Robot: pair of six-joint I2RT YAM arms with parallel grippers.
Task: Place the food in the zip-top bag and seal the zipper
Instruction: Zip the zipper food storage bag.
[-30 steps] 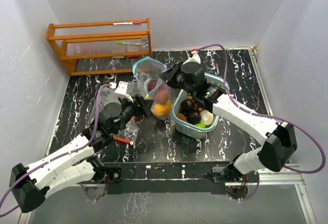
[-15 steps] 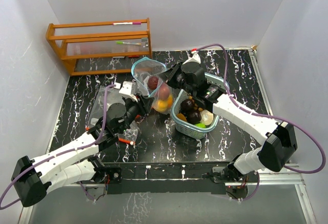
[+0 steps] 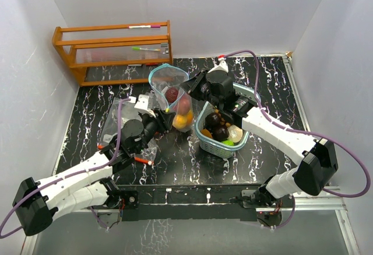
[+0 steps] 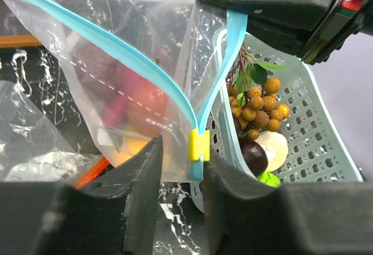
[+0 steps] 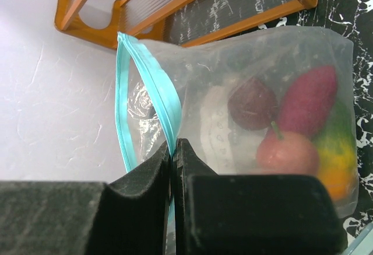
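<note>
The bench (image 3: 175, 167) is black with white marble veins, boxed in by plain white walls (image 3: 233, 10) on the left, far and right sides. A wooden rack (image 3: 113, 48) stands in the far left corner. Mid-bench, the zip-top bag (image 3: 165, 80) is held up with its mouth open and some food (image 5: 288, 153) inside; more lies in the teal basket (image 4: 309, 144) just to its right. The right claw (image 5: 173, 147) is pressed together on the bag's teal rim. The left claw (image 4: 183, 150) is spread slightly, with the yellow slider (image 4: 197, 145) between its fingers.
</note>
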